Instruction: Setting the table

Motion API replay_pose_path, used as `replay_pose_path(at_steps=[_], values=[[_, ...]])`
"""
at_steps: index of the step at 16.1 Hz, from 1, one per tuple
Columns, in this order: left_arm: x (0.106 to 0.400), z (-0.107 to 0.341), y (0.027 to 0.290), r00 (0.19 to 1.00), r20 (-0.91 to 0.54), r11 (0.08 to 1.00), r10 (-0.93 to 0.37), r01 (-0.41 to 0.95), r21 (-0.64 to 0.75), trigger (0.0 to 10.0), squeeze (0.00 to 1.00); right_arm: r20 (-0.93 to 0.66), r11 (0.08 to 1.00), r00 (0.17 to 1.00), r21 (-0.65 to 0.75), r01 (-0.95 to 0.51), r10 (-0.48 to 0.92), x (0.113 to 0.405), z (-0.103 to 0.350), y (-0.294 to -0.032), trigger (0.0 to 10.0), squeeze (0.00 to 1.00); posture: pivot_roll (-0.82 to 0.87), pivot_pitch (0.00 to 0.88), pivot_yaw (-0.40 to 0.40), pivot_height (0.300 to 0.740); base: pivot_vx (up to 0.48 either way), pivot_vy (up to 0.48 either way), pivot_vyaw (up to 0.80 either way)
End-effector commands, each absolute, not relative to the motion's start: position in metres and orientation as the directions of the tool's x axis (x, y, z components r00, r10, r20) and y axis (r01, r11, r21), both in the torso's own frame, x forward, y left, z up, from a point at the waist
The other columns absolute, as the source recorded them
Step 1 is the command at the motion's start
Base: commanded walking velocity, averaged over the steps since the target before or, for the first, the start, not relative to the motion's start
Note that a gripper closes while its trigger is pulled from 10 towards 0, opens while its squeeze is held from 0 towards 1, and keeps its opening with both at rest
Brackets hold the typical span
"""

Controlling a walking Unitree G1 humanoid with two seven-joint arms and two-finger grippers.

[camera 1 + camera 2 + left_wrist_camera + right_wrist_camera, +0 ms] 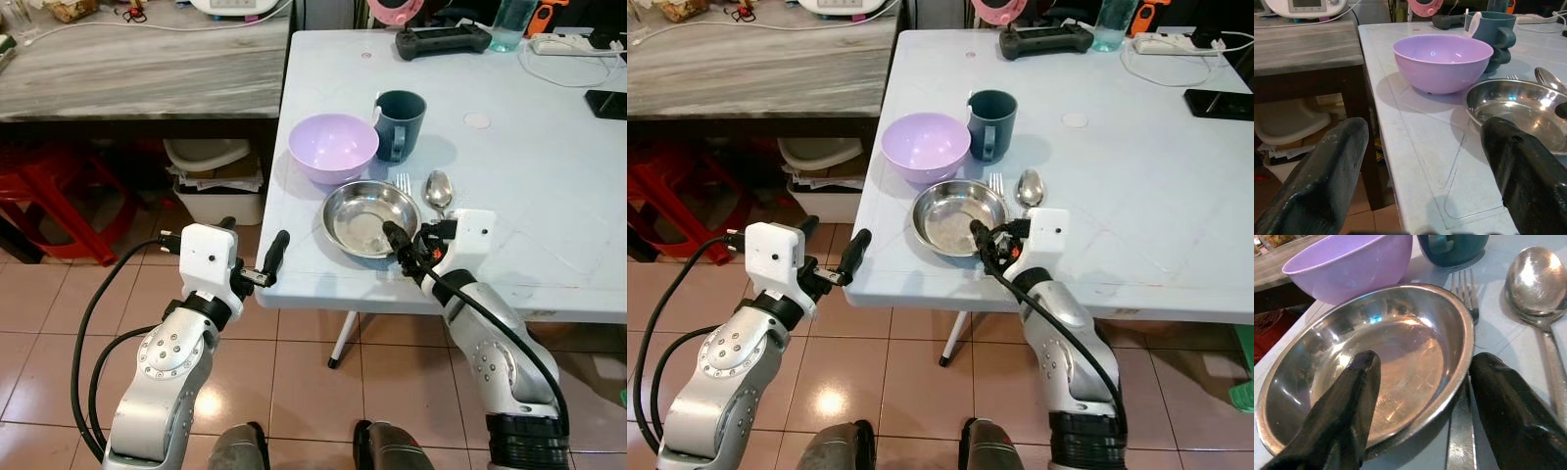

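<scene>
From the head, the pale blue desk [509, 196] carried a purple bowl [333, 147], a teal mug [400, 124] and a steel plate [370, 217], with a fork [403, 182] and spoon [438, 188] tucked beside the plate. A grey counter [137, 64] ran to the left, red stools [59, 191] beneath it, over terracotta floor tiles [304, 382].

Left wrist view: the left gripper [1425, 161] hung off the desk edge, jaws apart, the bowl ahead of them.

Right wrist view: the right gripper [1422, 396] stood spread, one finger inside the plate, the other outside its rim between the fork and spoon.
</scene>
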State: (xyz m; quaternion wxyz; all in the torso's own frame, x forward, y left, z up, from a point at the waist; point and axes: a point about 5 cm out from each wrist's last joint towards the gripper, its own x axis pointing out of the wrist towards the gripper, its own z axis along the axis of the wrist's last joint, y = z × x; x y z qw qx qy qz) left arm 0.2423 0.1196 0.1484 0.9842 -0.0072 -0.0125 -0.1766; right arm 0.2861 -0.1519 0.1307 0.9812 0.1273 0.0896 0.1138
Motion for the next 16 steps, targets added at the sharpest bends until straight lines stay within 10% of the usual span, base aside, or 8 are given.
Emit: replay_pose_path(at_steps=[1,5,6,7,16], values=[[0.242,0.15,0.121,0.939,0.024,0.939,-0.344,0.344,0.005,10.0,0.0,-0.125,0.932,0.958,0.293,-0.213,0.258,0.288,0.139,-0.15,10.0,0.0,0.01,0.143,0.061,0.74,0.0,0.0,0.0],[0.241,0.15,0.121,0.938,0.024,0.939,-0.345,0.345,0.006,10.0,0.0,-0.168,0.921,0.94,0.311,-0.235,0.297,0.289,0.137,-0.147,10.0,0.0,0.01,0.142,0.059,0.74,0.0,0.0,0.0],[0.241,0.15,0.121,0.938,0.024,0.938,-0.346,0.346,0.006,10.0,0.0,-0.175,0.916,0.936,0.325,-0.237,0.305,0.289,0.136,-0.145,7.0,0.0,0.01,0.142,0.06,0.74,0.0,0.0,0.0],[0.241,0.15,0.12,0.937,0.025,0.938,-0.347,0.347,0.006,10.0,0.0,-0.188,0.909,0.929,0.338,-0.244,0.319,0.288,0.134,-0.144,0.0,0.0,0.01,0.141,0.06,0.74,0.0,0.0,0.0],[0.24,0.15,0.118,0.93,0.025,0.931,-0.365,0.365,0.006,10.0,0.0,-0.333,0.917,0.893,0.356,-0.178,0.303,0.285,0.118,-0.147,0.0,0.0,0.01,0.14,0.058,0.74,0.0,0.0,0.0]])
